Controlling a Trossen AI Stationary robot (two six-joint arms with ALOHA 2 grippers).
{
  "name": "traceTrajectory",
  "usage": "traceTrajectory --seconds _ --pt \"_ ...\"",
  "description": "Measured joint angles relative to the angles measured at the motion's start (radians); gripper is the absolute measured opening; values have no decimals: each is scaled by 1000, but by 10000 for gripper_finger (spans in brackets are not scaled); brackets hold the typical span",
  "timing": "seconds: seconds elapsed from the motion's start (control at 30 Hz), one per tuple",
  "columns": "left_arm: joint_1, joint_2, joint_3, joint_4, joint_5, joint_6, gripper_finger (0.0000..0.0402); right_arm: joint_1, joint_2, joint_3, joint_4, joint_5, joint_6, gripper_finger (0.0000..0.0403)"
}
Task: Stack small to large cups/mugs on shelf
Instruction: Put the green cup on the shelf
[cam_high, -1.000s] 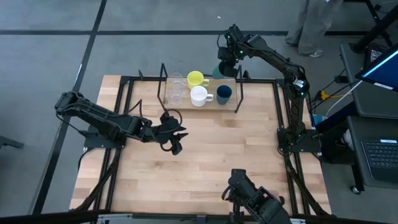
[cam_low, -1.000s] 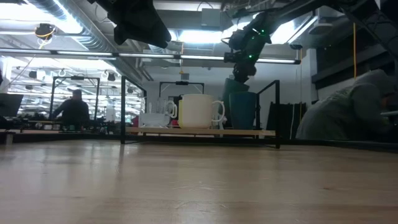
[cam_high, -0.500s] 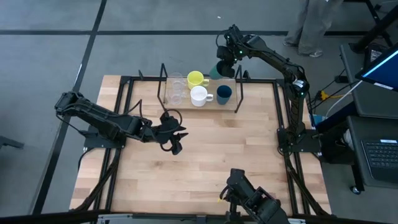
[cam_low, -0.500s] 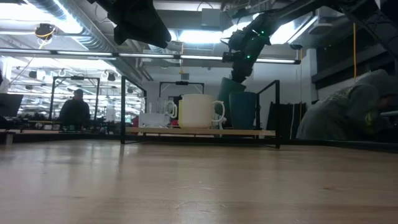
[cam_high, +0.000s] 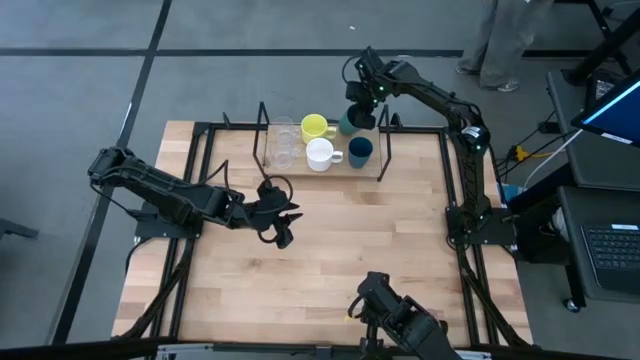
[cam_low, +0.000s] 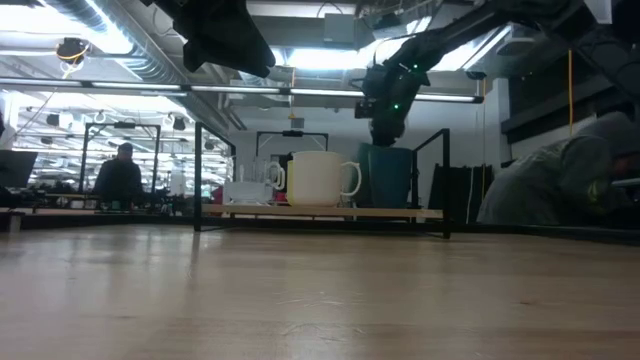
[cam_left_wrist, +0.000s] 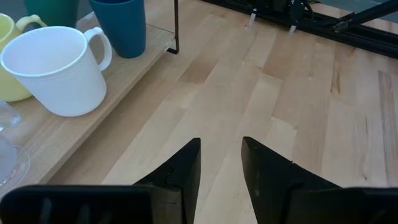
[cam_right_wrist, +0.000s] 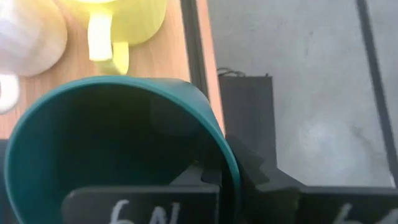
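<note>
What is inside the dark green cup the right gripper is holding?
In the right wrist view, the dark green cup looks empty along its visible inner wall; its bottom is covered by the right gripper, which is clamped on the rim. It hangs by the yellow mug.

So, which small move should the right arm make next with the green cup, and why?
Probably lower it gently onto the shelf. The right tool is shut on the dark green cup, holding it by the rim beside the yellow mug and behind the dark blue cup. Whether it already rests on the board cannot be told.
</note>
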Motion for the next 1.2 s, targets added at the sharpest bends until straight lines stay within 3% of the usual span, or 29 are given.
traceTrajectory --seconds 0.93,1.2 --pt "0 0 0 0 1 0 110 3 4 0 -71 -4 -4 7" --pt "0 0 0 0 1 0 110 3 4 0 -78 -22 -4 27"
